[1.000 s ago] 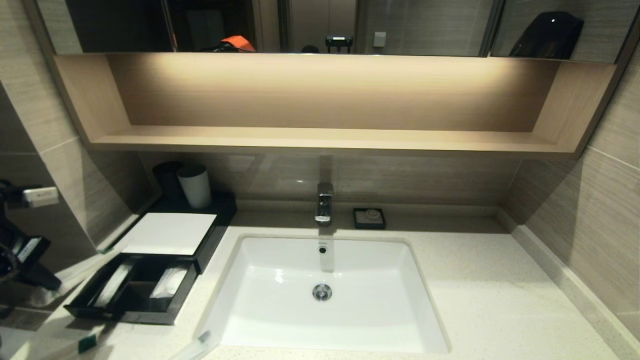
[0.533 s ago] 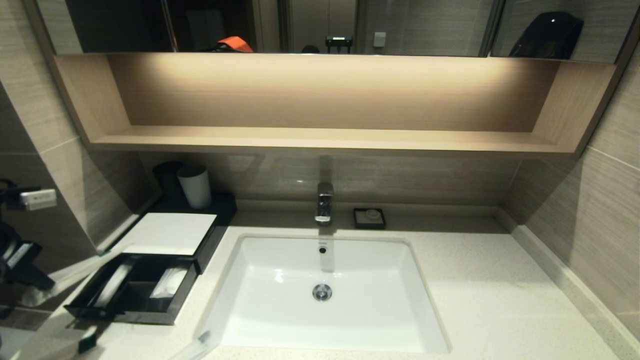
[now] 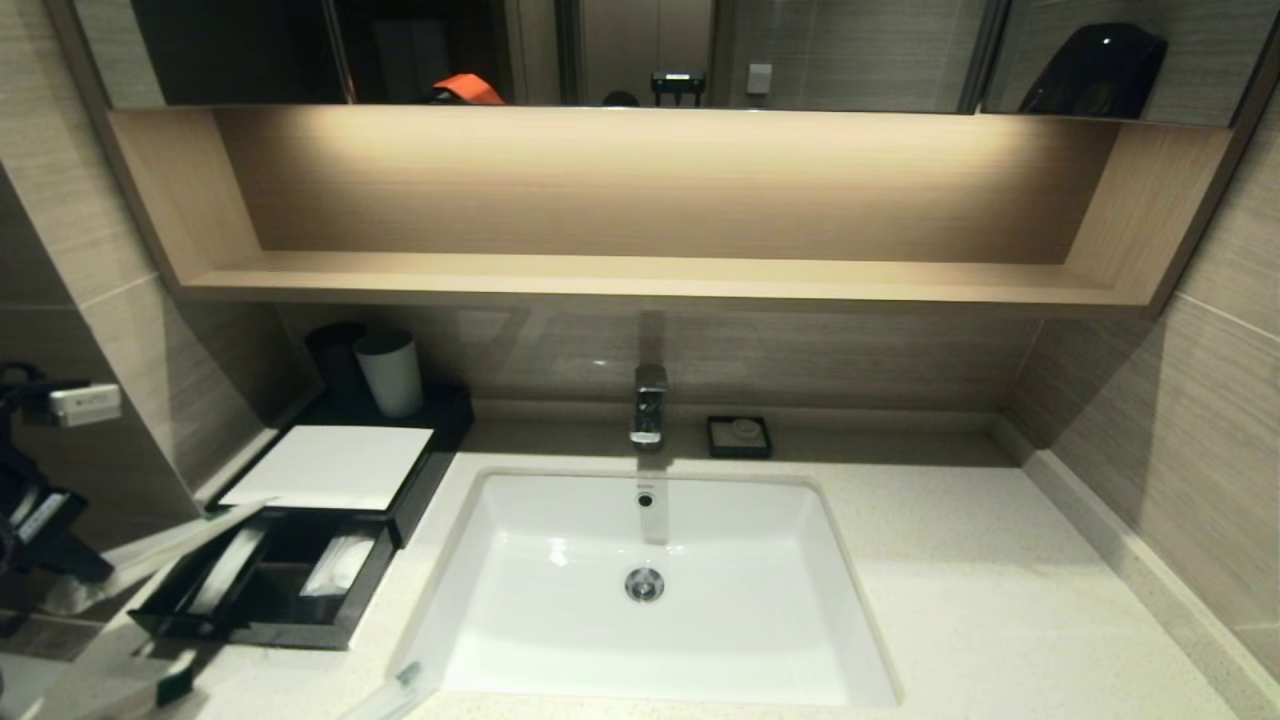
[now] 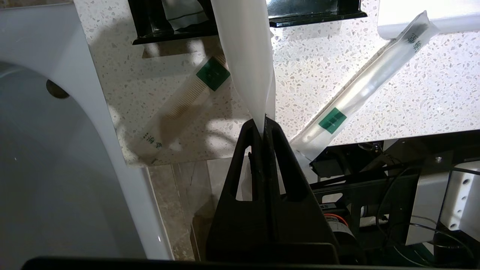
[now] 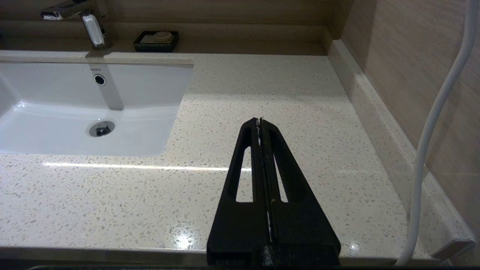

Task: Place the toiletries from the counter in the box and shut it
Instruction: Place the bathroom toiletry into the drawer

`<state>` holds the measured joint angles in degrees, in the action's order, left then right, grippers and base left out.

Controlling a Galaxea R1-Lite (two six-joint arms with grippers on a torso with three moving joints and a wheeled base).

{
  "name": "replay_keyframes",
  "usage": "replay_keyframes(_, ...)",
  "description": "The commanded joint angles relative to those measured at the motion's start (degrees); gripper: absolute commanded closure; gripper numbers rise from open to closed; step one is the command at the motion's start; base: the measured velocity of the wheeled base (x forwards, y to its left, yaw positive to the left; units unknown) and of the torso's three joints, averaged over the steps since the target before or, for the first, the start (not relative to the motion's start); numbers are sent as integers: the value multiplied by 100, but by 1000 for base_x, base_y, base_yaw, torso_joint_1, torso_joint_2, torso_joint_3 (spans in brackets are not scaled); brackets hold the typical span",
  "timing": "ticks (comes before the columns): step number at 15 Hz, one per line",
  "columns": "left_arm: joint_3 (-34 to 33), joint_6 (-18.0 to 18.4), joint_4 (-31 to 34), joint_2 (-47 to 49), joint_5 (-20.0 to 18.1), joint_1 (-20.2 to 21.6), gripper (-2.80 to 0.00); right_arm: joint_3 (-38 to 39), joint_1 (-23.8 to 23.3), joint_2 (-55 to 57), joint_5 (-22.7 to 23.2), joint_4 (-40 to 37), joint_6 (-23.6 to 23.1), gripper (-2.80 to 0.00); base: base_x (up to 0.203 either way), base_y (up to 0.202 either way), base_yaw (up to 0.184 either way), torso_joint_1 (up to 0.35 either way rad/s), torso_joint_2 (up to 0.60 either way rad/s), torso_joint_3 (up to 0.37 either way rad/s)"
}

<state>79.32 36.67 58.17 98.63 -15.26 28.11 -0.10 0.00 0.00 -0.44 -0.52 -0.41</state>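
At the far left, my left gripper [image 4: 262,120] [image 3: 95,575] is shut on one end of a long whitish packet [image 4: 245,56] [image 3: 180,540]. The packet's free end slants up toward the back-left corner of the open drawer [image 3: 250,632]. The dark box [image 3: 330,466] with the white top stands behind the drawer, which holds whitish packets. On the counter [image 3: 980,600] below lie a comb packet [image 4: 180,108] and a toothbrush packet [image 4: 360,93], both with green labels. Over the bare counter right of the sink, my right gripper [image 5: 260,119] hangs shut and empty.
The white sink [image 3: 640,650] fills the middle, with the faucet [image 3: 648,405] and a small black soap dish [image 3: 738,437] behind it. A grey cup [image 3: 392,372] and a dark one stand behind the box. A wooden shelf hangs above. Walls close both sides.
The left gripper has shifted slightly at the left edge. The held packet's free end is still near the drawer's back-left corner. The right arm has not moved.
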Motion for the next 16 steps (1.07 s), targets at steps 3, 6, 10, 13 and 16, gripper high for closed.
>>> replay_keyframes(3,-40,51,-96,130,23,45,0,1,0,0,0,0,-3,0,0,0,0,0,0,0)
replay_keyframes(6,-61,90,-105,257,32,189,0,1,0,0,0,0,-3,0,0,0,0,0,0,0)
replay_keyframes(10,-349,226,-275,182,32,256,0,1,0,-9,0,0,-3,0,0,0,0,0,0,0)
replay_keyframes(13,-458,354,-472,223,32,256,0,1,0,0,0,0,-3,0,0,0,0,0,0,0)
replay_keyframes(16,-495,384,-736,337,32,256,0,1,0,0,0,0,-12,0,0,0,0,0,0,0)
